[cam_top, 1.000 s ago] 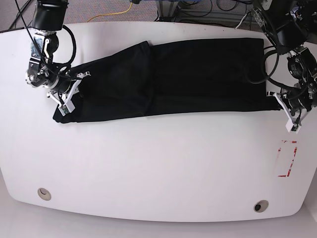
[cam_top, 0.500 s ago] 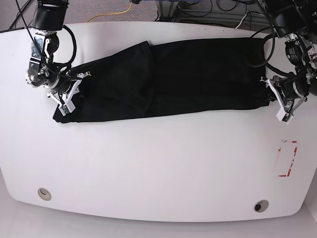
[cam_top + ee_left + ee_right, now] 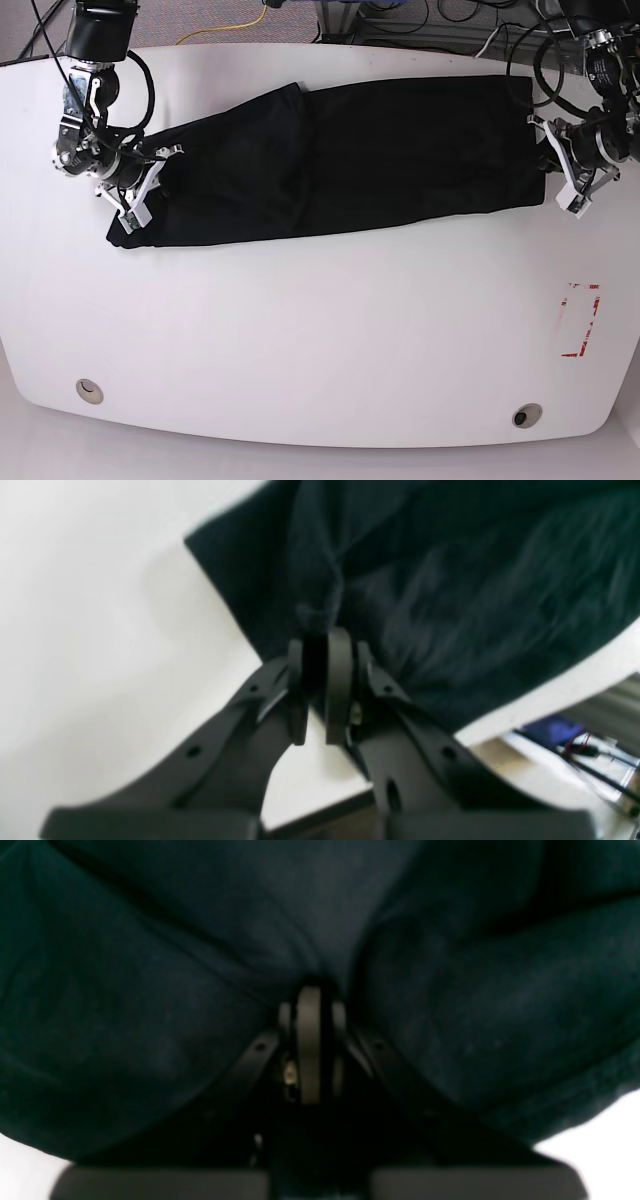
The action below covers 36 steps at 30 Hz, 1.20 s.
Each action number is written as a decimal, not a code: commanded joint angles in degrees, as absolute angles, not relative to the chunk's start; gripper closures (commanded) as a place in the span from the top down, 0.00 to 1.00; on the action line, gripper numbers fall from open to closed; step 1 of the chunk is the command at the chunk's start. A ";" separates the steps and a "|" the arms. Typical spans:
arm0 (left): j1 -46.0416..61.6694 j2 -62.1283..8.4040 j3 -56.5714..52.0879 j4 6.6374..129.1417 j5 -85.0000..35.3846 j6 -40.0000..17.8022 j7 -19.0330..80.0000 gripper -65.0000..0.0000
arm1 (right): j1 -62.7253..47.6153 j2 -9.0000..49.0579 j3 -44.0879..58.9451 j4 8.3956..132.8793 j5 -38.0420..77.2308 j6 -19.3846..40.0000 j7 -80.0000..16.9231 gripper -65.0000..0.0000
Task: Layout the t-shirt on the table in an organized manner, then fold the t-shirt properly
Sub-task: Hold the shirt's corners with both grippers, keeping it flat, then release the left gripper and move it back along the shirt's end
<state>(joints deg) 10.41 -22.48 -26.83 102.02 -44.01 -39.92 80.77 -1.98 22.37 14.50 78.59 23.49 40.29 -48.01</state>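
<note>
Left of scene: right claw (image 3: 135,205) is pinched tight on the t-shirt (image 3: 340,160) at its near-left corner; the wrist view shows black cloth bunched right at the closed tips, so it's holding fabric.

T-shirt lies as a long band across the far half of the surface (image 3: 300,340), running nearly the full width, already doubled over, with a diagonal overlap ridge left of centre. The left end sits nearer than the right end, so the band is skewed.

Right of scene: left claw (image 3: 562,175) is clamped on the shirt's right edge, with a thin fold of cloth caught between the narrow tips. That corner looks raised off the surface, close to the far-right rim.

Risks as I see them:
- The left claw's bite looks small. Any hard pull toward the right could slip the cloth out and drop that end in a heap.
- Uneven pull between the two arms would worsen the skew and drag the overlap ridge into a bigger crease.
- The right end is near the rim, so a loose drop could let it hang off the surface.
- The two layers could shear apart if only the top one is gripped; I can't tell how many are held.

The red tape outline (image 3: 580,320) at near right is well apart from the shirt.
</note>
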 commanded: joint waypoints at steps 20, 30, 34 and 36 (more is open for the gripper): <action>16.04 -32.22 -27.21 103.08 -44.97 -40.00 80.00 0.06 | -2.51 21.58 13.93 78.11 20.09 40.00 -52.35 0.04; 19.03 -34.42 -27.03 102.99 -44.88 -40.00 80.00 0.06 | -2.51 21.49 13.93 78.11 20.09 40.00 -52.35 0.04; 19.38 -34.42 -26.95 102.99 -44.88 -40.00 80.00 0.06 | -2.51 21.49 13.93 78.11 20.09 40.00 -52.35 0.04; 19.38 -34.42 -25.89 102.90 -44.88 -40.00 80.00 0.06 | -2.51 21.41 13.93 78.11 20.09 40.00 -52.35 0.04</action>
